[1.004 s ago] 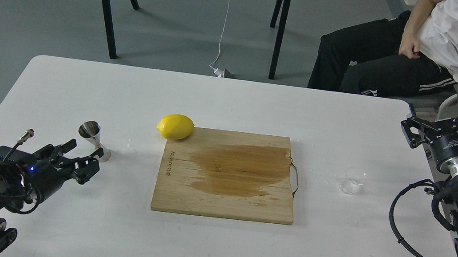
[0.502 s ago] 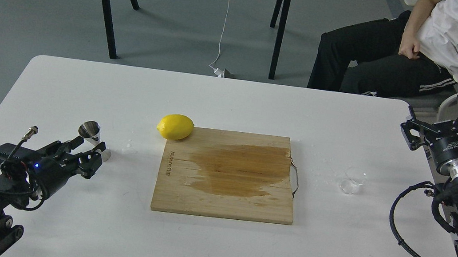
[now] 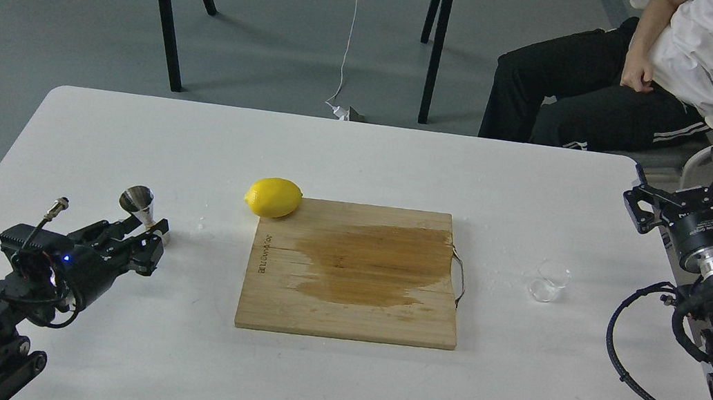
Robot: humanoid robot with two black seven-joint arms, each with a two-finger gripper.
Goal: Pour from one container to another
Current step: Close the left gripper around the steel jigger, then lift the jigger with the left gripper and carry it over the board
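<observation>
The steel jigger stands on the white table at the left, its upper cone clear and its lower cone mostly hidden behind my left gripper. That gripper is open, with a finger on either side of the jigger's lower half; I cannot tell whether they touch it. The tiny clear cup sits upright on the table right of the cutting board. My right gripper is open and empty at the table's right edge, well behind and to the right of the cup.
A wooden cutting board with a wet stain lies mid-table, a lemon at its far left corner. Water drops lie near the jigger. A seated person is behind the far right corner. Black table legs stand beyond.
My left gripper has advanced forward and to the right, so its fingers now flank the jigger's lower cone. The right arm and the cup have not moved.
</observation>
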